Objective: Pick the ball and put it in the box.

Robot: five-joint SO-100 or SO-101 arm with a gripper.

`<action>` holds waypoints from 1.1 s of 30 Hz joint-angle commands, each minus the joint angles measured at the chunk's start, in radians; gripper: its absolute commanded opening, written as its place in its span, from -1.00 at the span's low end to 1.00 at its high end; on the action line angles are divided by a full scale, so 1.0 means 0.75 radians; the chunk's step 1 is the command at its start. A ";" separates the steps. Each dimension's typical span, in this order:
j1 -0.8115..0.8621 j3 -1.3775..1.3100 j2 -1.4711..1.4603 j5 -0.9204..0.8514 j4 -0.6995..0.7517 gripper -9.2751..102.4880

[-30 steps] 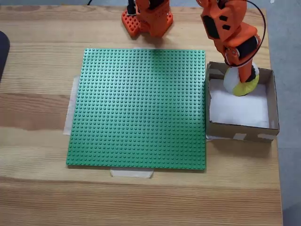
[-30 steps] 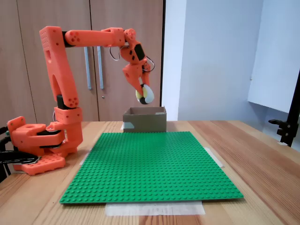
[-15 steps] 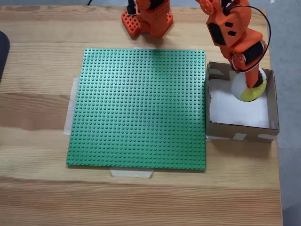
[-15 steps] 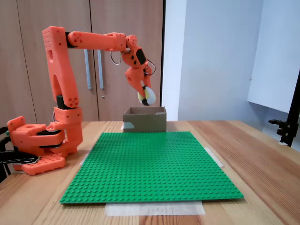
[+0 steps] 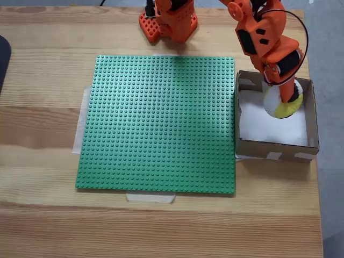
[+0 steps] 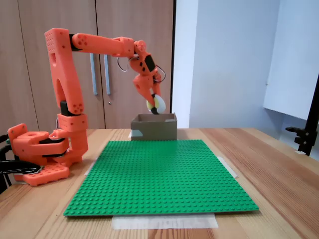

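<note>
My orange gripper is shut on the ball, a small white and yellow ball. In a fixed view from above, the ball hangs over the far right part of the box, a shallow brown cardboard box with a white bottom. In a fixed view from the front, the gripper holds the ball just above the rim of the box, apart from it.
A large green studded plate taped to the wooden table lies left of the box, its edge touching the box wall. The arm's orange base stands at the table's back. The table's right edge runs close beside the box.
The gripper with the ball has moved down and slightly toward the box's front side; the ball now hangs nearer the box rim.
</note>
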 commanded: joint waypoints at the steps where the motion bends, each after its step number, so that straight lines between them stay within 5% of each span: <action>1: -0.004 0.010 0.033 -0.018 -0.035 -0.85; 33: -0.012 0.053 0.053 -0.016 -0.055 -0.69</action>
